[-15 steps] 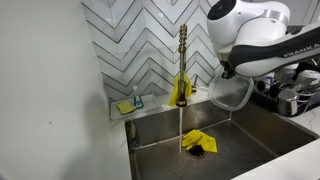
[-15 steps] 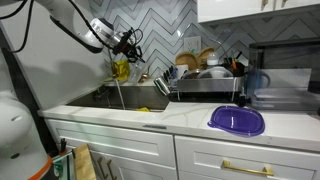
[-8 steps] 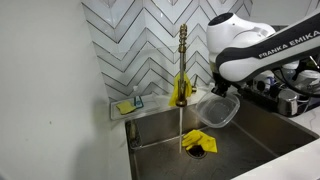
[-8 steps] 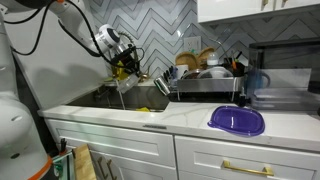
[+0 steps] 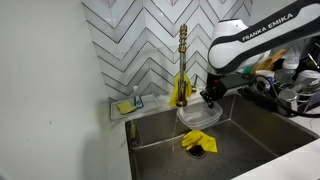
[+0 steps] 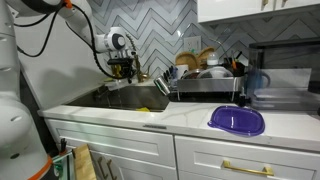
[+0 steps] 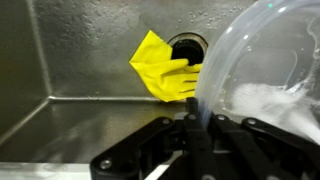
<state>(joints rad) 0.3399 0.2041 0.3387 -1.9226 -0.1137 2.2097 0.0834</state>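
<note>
The steel sink lay below me, its brass faucet running 1 thin stream. My gripper hung just beside that stream, jaws pressed together on the rim of 1 clear plastic container. In the wrist view the container spread away to the right of my jaws. It was held under the faucet above the basin floor, transparent, with water frothing inside. Beneath it, a yellow rubber glove lay against the drain.
</note>
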